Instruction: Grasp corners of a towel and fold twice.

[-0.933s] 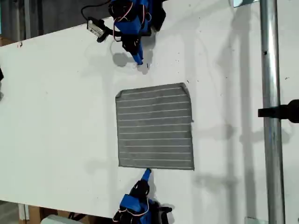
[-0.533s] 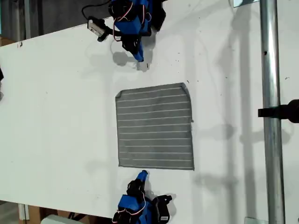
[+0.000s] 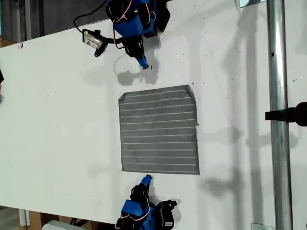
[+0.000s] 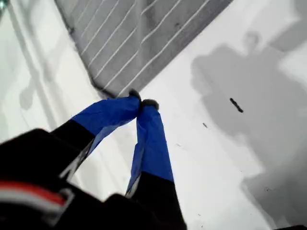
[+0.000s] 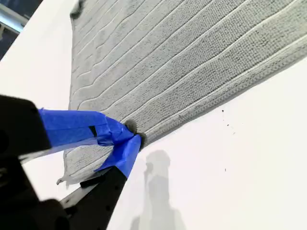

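Observation:
The grey towel with thin white stripes lies flat and square in the middle of the white table. My first gripper is shut and empty, hovering off the towel's far edge at the top of the exterior view. In the first wrist view its blue fingertips meet just short of a towel corner. My second gripper is shut at the towel's near edge, at the bottom of the exterior view. In the second wrist view its gripper sits against the towel's hem. The towel's far corners are slightly curled.
A vertical metal pole with a black clamp crosses the exterior view's right side. The table's edge runs diagonally across the exterior view's upper left. Bare white tabletop surrounds the towel on all sides.
The second arm drew back slightly from the towel's near edge. The first arm turned, its wrist camera swinging towards the exterior view's left and its shadow shifting towards the towel. The towel has not moved.

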